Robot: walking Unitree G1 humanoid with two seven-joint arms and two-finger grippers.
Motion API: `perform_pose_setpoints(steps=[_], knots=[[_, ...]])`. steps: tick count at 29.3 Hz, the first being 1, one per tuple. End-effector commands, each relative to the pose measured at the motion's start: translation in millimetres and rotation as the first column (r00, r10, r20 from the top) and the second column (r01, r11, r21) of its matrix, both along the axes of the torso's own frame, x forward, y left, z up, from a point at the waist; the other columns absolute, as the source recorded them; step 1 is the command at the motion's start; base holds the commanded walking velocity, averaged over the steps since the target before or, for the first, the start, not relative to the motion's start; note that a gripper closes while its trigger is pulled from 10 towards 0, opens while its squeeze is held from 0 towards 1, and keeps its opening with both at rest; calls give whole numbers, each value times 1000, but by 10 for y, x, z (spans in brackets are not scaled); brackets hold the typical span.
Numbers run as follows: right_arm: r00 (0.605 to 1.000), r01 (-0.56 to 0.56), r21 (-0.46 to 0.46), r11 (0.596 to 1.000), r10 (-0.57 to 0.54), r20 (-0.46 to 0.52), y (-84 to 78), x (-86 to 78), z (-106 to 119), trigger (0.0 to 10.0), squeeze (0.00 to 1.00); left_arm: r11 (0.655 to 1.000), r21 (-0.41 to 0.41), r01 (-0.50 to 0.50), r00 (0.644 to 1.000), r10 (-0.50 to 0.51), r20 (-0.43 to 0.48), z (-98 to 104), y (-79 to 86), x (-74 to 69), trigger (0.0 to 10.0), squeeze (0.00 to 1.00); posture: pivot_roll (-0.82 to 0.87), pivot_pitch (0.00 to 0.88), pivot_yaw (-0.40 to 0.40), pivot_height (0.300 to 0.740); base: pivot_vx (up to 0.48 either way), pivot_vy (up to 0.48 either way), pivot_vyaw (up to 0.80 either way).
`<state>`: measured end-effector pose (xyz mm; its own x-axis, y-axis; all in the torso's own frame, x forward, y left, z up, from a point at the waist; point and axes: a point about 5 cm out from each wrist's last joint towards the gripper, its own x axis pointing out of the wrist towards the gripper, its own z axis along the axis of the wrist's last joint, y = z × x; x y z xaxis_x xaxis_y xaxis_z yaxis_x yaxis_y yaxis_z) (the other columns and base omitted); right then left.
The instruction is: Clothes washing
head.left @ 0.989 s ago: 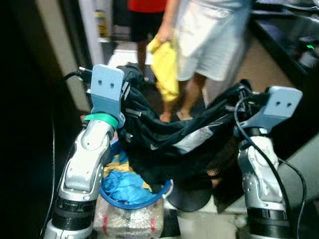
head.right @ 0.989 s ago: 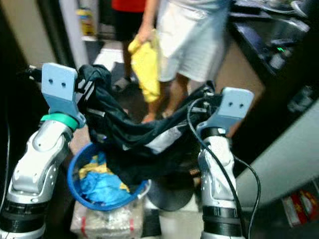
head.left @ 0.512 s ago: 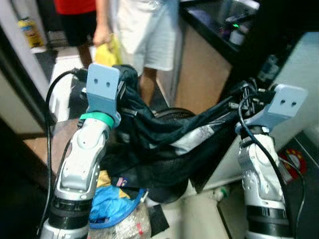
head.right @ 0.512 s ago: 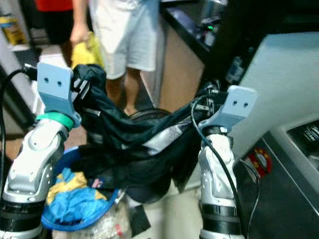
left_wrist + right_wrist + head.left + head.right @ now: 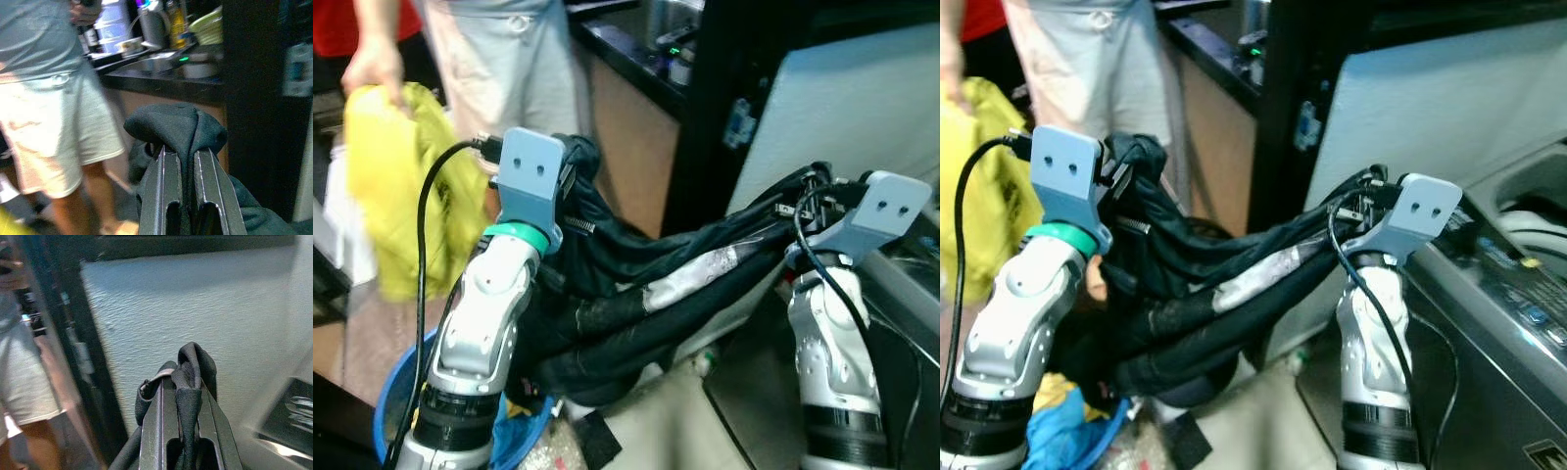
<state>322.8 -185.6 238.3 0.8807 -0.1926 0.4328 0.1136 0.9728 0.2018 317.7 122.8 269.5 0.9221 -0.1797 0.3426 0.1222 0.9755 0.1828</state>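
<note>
A dark garment (image 5: 646, 294) with a pale grey patch hangs stretched between my two raised arms at chest height. My left gripper (image 5: 186, 161) is shut on one bunched end of it; the cloth bulges over the fingertips. My right gripper (image 5: 182, 387) is shut on the other end, a fold of black fabric pinched between its fingers. A grey top-loading washing machine (image 5: 1518, 294) stands at my right, its control panel just beside my right arm. A blue laundry basket (image 5: 401, 411) with blue and yellow clothes sits on the floor at lower left.
A person in pale shorts (image 5: 499, 59) stands ahead on the left, holding a yellow cloth (image 5: 391, 186). A dark kitchen counter (image 5: 636, 59) with bottles runs behind. A black post (image 5: 720, 108) and a pale panel (image 5: 842, 108) rise ahead on the right.
The whole view has swung to the right: the person and basket have slid left and the washing machine has come into view. Both grippers keep hold of the dark garment.
</note>
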Motion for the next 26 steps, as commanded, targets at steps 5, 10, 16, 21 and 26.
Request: perform_pose_setpoints(steps=[5,10,16,21,26], knots=[[1000,6,8,1000,-6,6,1,-15,-7,10000,0,1000,4,-3,1000,3,7,17,6,-11,10000,0,107,53,64,740,0,0,-800],[1000,6,2,1000,-6,14,8,-10,8,10000,0,1000,5,0,1000,0,8,21,7,-6,10000,0,106,52,64,740,0,0,-800],[1000,5,-2,1000,-5,19,10,-6,22,10000,0,1000,6,2,1000,-2,11,30,3,-6,10000,0,106,52,64,740,0,0,-800],[1000,-4,-18,1000,4,29,29,-7,44,10000,0,1000,4,4,1000,-4,19,47,5,-12,10000,0,107,45,57,740,0,0,-800],[999,-15,-25,1000,16,43,54,-2,78,10000,0,1000,7,6,1000,-6,29,61,-1,-18,10000,0,107,43,55,740,0,0,-800]])
